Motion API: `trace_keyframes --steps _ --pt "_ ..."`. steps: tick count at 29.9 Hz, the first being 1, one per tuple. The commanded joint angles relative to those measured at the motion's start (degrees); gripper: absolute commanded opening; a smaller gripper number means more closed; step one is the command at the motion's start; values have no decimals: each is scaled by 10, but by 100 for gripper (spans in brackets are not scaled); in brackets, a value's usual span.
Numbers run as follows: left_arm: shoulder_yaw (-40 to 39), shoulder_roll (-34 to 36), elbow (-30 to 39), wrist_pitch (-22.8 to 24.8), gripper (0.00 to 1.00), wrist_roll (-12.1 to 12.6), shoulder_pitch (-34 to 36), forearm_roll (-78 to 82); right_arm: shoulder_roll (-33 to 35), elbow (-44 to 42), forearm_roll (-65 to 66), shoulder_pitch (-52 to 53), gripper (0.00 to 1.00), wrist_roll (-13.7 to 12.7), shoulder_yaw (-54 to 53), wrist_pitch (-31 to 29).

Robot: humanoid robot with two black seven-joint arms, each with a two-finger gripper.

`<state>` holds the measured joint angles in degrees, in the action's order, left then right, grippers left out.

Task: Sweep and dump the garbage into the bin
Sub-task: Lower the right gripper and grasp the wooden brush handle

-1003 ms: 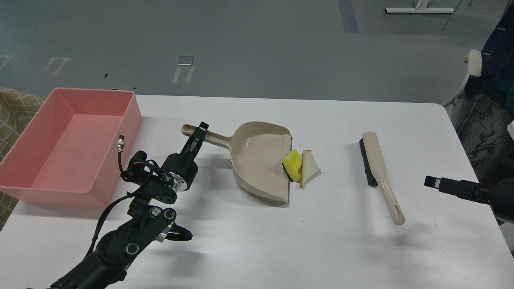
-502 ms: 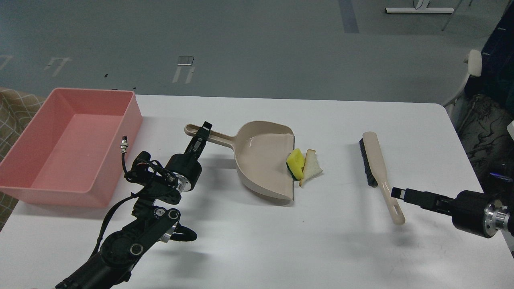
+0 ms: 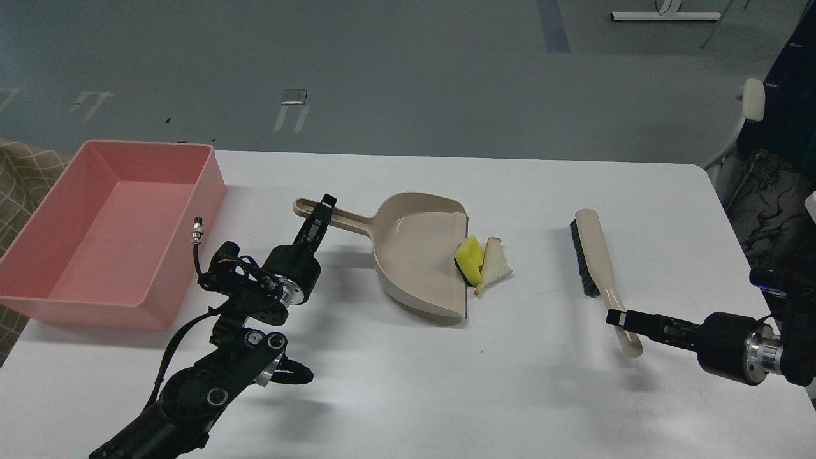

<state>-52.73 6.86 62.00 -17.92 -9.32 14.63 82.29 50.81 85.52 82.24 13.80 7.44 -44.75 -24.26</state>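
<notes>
White table [image 3: 510,395] carrying, largest first: pink bin [image 3: 115,236] at 9 o'clock; beige dustpan [image 3: 414,252] at centre, its handle held in the left gripper [image 3: 322,213]; brush [image 3: 596,255] at 3 o'clock, the right gripper [image 3: 618,317] at its handle end, fingers indistinct; sponge [image 3: 470,255] and bread slice [image 3: 496,264] touching the pan's lip. Risk: a loosely held brush may flick the garbage past the pan. No legible writing.

White bench [image 3: 408,389] seen under everything, beige dustpan [image 3: 417,255] held by its handle in the left hand [image 3: 324,207], beige brush [image 3: 599,268] with black bristles laid with its handle end at the right hand [image 3: 616,317], grey floor [image 3: 408,70] seen beyond.
</notes>
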Motion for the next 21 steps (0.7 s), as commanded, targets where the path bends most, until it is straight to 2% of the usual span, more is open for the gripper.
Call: trace_keyframes --steps 1,7,11,13,17,21 --pt "0 0 1 0 0 0 0 1 -7 2 -1 0 63 -4 -1 0" --pt "0 0 1 0 0 -1 2 1 -8 7 -1 -1 60 -5 0 0" --pt "0 0 1 0 0 -1 1 1 -8 9 -1 -1 55 -8 0 0" --pt "0 1 3 0 0 -1 1 0 -8 15 -1 -4 50 -9 0 0" --pt "0 0 5 0 0 -1 1 0 -7 15 -1 -4 47 -16 1 0" --pt "0 0 8 0 0 -1 1 0 -6 19 -1 -4 33 -16 1 0"
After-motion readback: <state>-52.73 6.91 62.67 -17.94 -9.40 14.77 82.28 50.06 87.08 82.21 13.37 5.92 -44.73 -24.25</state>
